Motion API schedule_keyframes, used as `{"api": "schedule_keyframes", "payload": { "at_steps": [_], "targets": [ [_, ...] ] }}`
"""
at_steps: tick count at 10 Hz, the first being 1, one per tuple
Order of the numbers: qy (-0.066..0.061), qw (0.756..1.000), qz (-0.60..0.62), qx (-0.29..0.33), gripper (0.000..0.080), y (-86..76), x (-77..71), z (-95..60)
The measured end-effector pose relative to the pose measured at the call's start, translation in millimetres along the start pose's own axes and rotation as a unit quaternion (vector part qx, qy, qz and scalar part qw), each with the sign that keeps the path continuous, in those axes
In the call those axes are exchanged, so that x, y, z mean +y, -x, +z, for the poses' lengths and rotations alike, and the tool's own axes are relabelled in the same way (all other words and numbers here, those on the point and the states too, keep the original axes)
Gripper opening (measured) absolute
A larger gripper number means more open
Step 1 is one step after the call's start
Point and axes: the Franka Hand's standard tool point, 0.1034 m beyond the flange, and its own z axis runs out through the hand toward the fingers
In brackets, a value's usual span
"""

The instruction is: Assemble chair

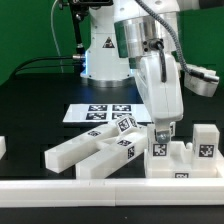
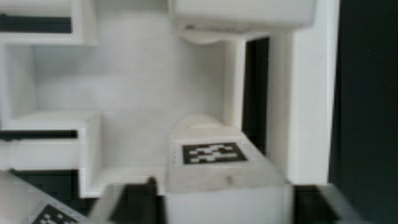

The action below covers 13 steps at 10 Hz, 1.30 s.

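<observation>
Just below the end effector [image 1: 162, 137], tagged white chair part [image 1: 186, 163]

Seeing tool [image 1: 164, 132] low over tagged white block [image 1: 158, 153], exterior view's right. Long white bars [image 1: 90, 152] just beside, marker board [image 1: 95, 112] behind, black worktop [image 1: 35, 110].

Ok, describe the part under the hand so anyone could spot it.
Follow the arm down to the hand. The white part directly below is it. Unlike the long bars to the exterior view's left, it is short and blocky.
</observation>
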Motion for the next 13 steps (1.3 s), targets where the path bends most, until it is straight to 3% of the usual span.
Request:
{"api": "schedule_keyframes", "payload": {
  "at_steps": [1, 2, 3, 5, 9, 10, 13],
  "targets": [
    [0.000, 0.999, -0.037, 0.001, 0.0505, -0.8, 0.3, 0.5],
    [0.001, 0.997, -0.081, 0.001, 0.0619, -2.3, 0.3, 0.5],
    [0.000, 0.990, -0.139, 0.001, 0.0640, -4.0, 0.1, 0.2],
    [0.003, 0.954, -0.300, 0.005, 0.0647, -5.4, -0.7, -0.6],
    [0.006, 0.898, -0.440, 0.007, 0.0649, -5.9, -0.2, -0.2],
    [0.007, 0.881, -0.474, 0.007, 0.0649, -5.9, -0.2, -0.2],
    [0.023, 0.774, -0.633, 0.021, 0.0649, -4.4, -1.1, -0.3]
  ]
}}
